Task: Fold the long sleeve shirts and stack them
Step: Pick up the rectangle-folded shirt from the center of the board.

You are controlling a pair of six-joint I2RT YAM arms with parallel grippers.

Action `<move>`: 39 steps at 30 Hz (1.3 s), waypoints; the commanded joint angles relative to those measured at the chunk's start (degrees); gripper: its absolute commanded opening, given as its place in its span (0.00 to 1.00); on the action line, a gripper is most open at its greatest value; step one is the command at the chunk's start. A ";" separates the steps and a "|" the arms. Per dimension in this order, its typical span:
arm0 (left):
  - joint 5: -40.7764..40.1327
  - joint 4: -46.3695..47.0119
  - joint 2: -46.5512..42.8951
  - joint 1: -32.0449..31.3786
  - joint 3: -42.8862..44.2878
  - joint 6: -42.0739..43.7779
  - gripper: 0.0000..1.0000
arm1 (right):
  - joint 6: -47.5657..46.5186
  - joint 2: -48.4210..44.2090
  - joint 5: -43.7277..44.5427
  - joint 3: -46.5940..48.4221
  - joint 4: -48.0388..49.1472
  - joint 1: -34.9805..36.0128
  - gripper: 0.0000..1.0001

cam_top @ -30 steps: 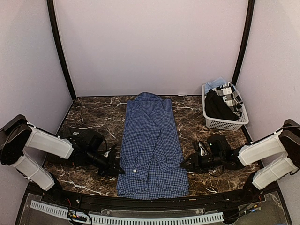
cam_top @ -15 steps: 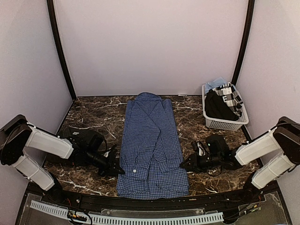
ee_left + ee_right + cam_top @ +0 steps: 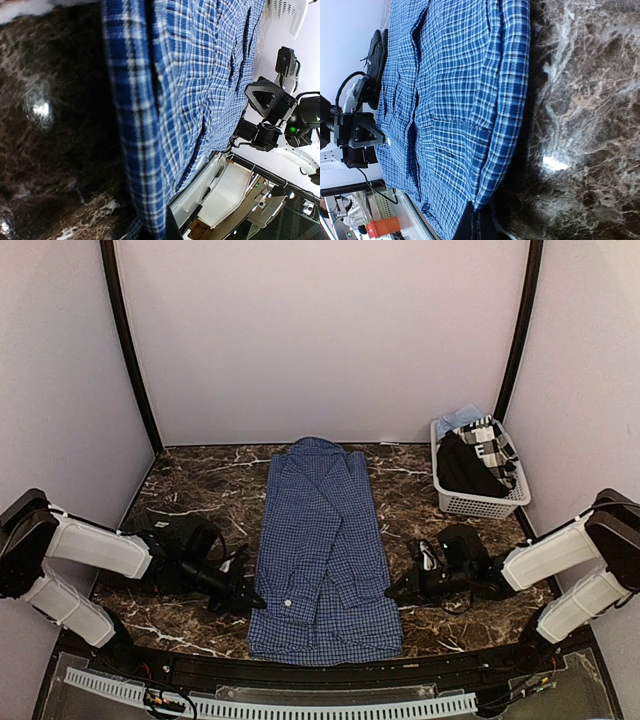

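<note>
Your blue fine-checked button-up cloth shirt (image 3: 322, 550) is lying flat and lengthwise on the dark marble-patterned table (image 3: 190, 485). Your left gripper (image 3: 252, 600) is pinching its left edge near the hem, and your right gripper (image 3: 392, 592) is pinching the right edge opposite. The wrist views are cutting off nearly all of the fingers. Off the shirt's far right, a near-black garment (image 3: 462, 470) is sitting bunched in a white slatted plastic basket (image 3: 480, 505), in plain view beside other cloth

Plain pale lilac walls (image 3: 320, 340) on three sides. Black straight posts (image 3: 128, 350) at far corners. Dark brown marble-pattern table (image 3: 200, 485), white veining, glossy, light glare (image 3: 40, 108) on surface.
</note>
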 commanded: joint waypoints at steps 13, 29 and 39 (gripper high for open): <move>2.60 -1.70 -6.51 0.14 0.20 -0.93 0.00 | 0.45 -6.21 -1.34 0.17 -1.62 0.21 0.00; 2.16 -0.12 -12.52 -1.55 -1.82 -5.85 0.00 | 2.16 -10.76 0.36 0.05 -4.17 2.99 0.00; 3.99 8.86 -10.79 0.84 0.91 -13.68 0.00 | 2.86 -9.92 -2.31 5.84 -2.23 0.08 0.00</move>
